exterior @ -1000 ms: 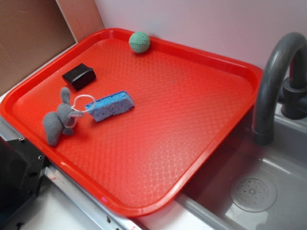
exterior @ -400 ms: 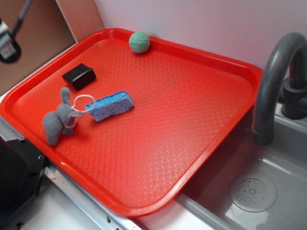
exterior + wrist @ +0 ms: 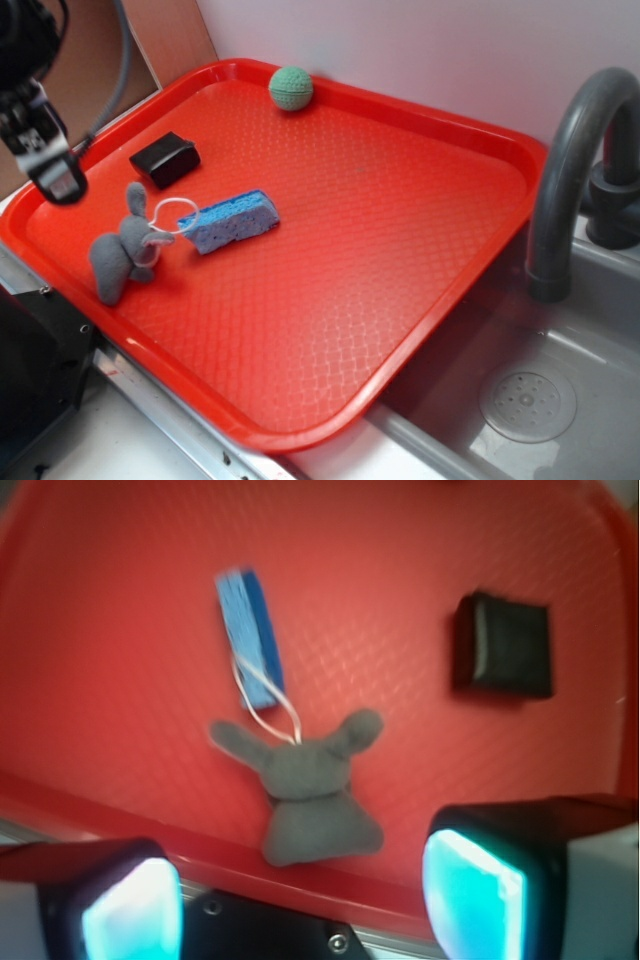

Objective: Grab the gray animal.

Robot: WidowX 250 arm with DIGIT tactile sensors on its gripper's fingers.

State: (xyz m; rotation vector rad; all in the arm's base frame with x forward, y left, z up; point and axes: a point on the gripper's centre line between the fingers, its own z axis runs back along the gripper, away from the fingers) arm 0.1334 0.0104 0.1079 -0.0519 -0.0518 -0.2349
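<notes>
On a red tray [image 3: 420, 250] beside a sink, the gray animal [image 3: 300, 785] lies ungrasped at the near left as the gripper [image 3: 300, 900] hovers above it, jaws wide, descent and grasp both left to do.

Thing: the gray animal [image 3: 122, 255] [image 3: 305, 790], a small soft plush toy
Colour: plain gray all over, with a white string loop [image 3: 172, 214] at the head
Parts: two long ears spread apart, stubby limbs, a rounded body
Pose: lying flat, not upright; in the wrist view the ears point up-frame and the body down-frame
Place: on the red tray [image 3: 400, 250], near its left front rim
String: the loop reaches out to the blue sponge [image 3: 235, 221]
</notes>
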